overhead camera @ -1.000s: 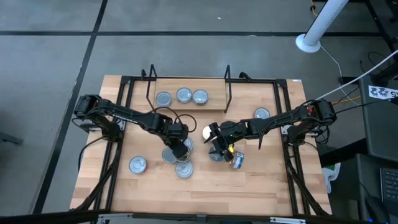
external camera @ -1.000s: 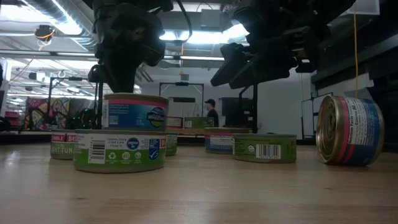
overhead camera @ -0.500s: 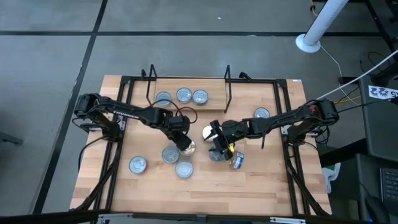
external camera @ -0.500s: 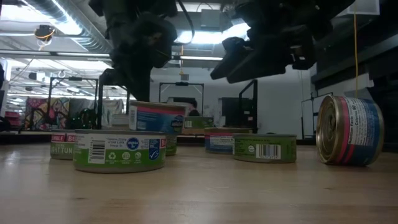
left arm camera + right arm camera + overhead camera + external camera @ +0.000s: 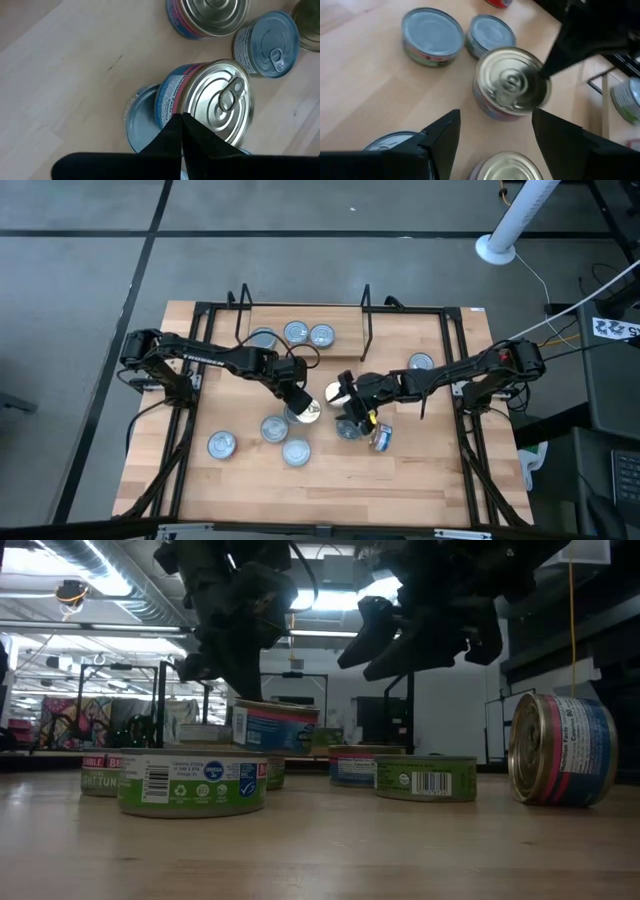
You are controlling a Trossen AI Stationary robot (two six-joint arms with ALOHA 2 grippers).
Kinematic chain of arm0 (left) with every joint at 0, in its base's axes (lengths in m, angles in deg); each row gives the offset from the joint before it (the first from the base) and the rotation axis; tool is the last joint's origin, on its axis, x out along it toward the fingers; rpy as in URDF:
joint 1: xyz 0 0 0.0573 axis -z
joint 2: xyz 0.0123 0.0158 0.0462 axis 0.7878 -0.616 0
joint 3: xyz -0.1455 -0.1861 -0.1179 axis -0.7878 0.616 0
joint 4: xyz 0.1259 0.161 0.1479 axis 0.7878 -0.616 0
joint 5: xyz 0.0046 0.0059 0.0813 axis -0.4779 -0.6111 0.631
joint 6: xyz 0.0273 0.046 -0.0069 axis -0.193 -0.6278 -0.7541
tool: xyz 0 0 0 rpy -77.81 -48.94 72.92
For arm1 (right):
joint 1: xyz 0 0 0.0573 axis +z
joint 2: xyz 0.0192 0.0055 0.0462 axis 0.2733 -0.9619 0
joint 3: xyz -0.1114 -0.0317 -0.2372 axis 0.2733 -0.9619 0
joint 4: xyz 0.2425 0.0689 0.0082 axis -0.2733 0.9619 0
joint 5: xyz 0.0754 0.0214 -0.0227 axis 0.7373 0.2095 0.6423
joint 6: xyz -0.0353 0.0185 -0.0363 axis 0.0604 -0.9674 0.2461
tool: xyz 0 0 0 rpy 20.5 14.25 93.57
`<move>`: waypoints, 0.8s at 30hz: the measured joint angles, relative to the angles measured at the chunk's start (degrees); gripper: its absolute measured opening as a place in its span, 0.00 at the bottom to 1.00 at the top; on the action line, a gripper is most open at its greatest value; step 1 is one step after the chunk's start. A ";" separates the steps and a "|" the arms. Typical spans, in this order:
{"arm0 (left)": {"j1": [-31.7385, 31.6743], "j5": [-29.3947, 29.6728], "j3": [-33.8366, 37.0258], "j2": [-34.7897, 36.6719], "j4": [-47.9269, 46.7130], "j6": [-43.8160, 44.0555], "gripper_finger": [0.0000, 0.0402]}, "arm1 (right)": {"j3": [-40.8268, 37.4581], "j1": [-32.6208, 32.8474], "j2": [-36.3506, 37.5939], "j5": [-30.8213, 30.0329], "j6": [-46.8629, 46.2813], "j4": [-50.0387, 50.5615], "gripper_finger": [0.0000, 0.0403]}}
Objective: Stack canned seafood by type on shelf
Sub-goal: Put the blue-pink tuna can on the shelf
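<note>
The left claw is clenched on nothing, its joined tips resting against the rim of a round flat tin with a ribbed silver lid and blue-and-pink label, as if nudging it. Other tins lie just beside and beyond it. The right claw, jaws spread wide and gripping nothing, hovers close by, over another silver-lidded tin. Farther off, the low black wire shelf holds three tins in a row. Judging by this, most of the sorting is left: about nine tins sit loose on the table, one on its edge. Only "TUN" reads on one far tin; the green tin's barcode label is too small to read
</note>
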 joint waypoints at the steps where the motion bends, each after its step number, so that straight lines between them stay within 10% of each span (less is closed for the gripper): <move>1: 0.00 -0.12 0.00 0.00 0.02 -0.02 0.00 | 0.00 0.44 -0.22 0.21 0.86 -0.19 0.62; 24: 0.02 -1.06 -0.11 0.07 -0.31 -0.05 0.00 | -0.04 11.11 -13.38 -27.97 23.99 -18.65 0.62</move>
